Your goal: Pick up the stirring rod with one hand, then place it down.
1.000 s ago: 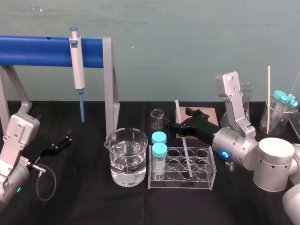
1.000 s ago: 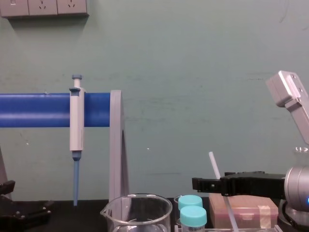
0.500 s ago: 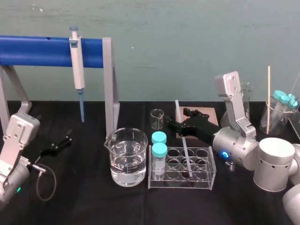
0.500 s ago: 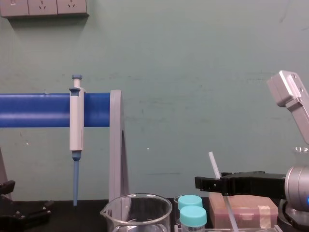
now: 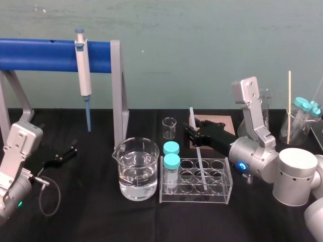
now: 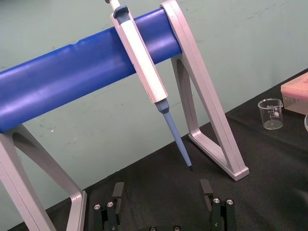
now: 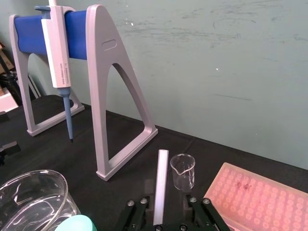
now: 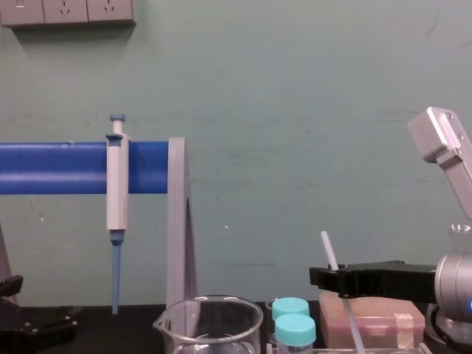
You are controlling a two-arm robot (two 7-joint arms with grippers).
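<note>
Nothing legible anywhere. Faint vertical print on the white body of the pipette [image 7: 58,53], too small to read. Printed graduation marks on the small beaker [image 6: 272,115] to the right of the pipette, unreadable. Dark scribble on top of the pink box [image 7: 255,198], farther right of the pipette, not decipherable.

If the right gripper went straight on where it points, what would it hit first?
Probably the stirring rod, standing between the right gripper's closing fingers; beyond it the small beaker, though depth is unclear.
</note>
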